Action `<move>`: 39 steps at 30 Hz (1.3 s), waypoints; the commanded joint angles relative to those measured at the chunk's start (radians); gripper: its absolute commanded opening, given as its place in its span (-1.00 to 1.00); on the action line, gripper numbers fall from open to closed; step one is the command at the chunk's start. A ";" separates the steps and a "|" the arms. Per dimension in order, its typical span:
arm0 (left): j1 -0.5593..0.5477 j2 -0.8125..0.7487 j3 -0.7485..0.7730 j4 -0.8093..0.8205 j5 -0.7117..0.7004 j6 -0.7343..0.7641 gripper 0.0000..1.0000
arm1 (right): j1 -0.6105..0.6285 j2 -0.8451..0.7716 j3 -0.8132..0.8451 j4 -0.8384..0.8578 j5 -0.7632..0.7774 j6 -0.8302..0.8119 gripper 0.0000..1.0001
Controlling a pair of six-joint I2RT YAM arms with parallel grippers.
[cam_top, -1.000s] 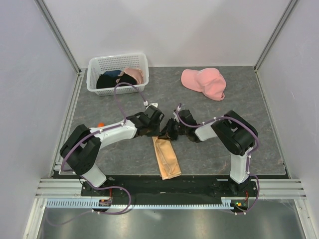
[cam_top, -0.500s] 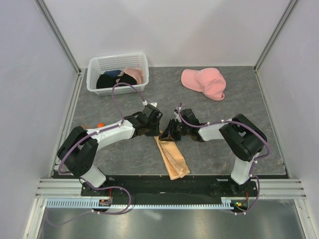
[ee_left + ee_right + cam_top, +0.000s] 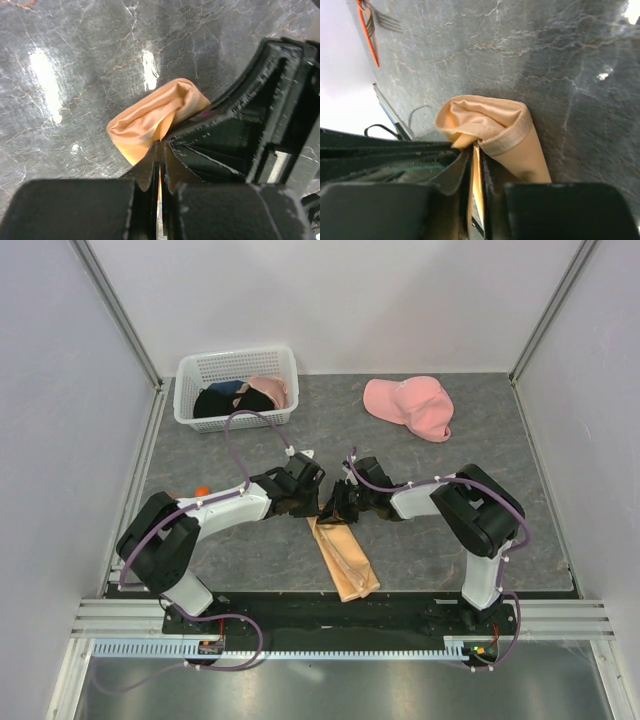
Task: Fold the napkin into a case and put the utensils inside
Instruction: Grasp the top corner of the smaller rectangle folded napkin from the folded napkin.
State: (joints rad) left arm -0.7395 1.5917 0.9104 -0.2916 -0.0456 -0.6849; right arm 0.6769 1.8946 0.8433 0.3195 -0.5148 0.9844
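Top external view: the napkin [image 3: 343,562] lies on the tabletop [image 3: 480,460] as a long folded strip, running from the middle of the frame down toward the lower edge. My left gripper [image 3: 312,505] and my right gripper [image 3: 338,511] meet at its upper end, almost touching each other. In the left wrist view my left gripper [image 3: 161,146] is clenched on a thin edge of the napkin [image 3: 150,120], which bulges open beyond the tips. In the right wrist view my right gripper [image 3: 473,148] is likewise clenched on cloth, with the napkin's [image 3: 492,132] hemmed mouth gaping just past it. The utensils [image 3: 370,25] lie apart at the upper left of that view, an orange piece beside a fork. A basket [image 3: 235,365] and a cap [image 3: 410,405] sit along the top of the overhead frame.
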 commanded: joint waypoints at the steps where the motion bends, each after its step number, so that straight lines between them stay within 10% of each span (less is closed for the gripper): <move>1: 0.000 0.014 -0.004 0.031 0.013 -0.025 -0.96 | 0.004 -0.107 0.043 -0.129 0.024 -0.108 -0.39; 14: 0.000 0.025 0.024 0.011 0.015 -0.005 -0.96 | -0.034 -0.245 -0.001 -0.318 0.059 -0.223 -0.21; 22: 0.000 0.005 0.024 0.011 0.030 -0.018 -0.96 | -0.048 -0.203 -0.024 -0.277 0.059 -0.250 -0.72; 39: 0.000 0.021 -0.019 0.088 0.087 -0.119 -0.96 | 0.007 -0.072 0.022 -0.100 0.102 -0.132 -0.98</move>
State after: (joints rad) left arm -0.7364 1.6241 0.9012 -0.2546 0.0132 -0.7467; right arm 0.6785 1.8107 0.8349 0.1646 -0.4458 0.8253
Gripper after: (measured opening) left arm 0.025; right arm 0.021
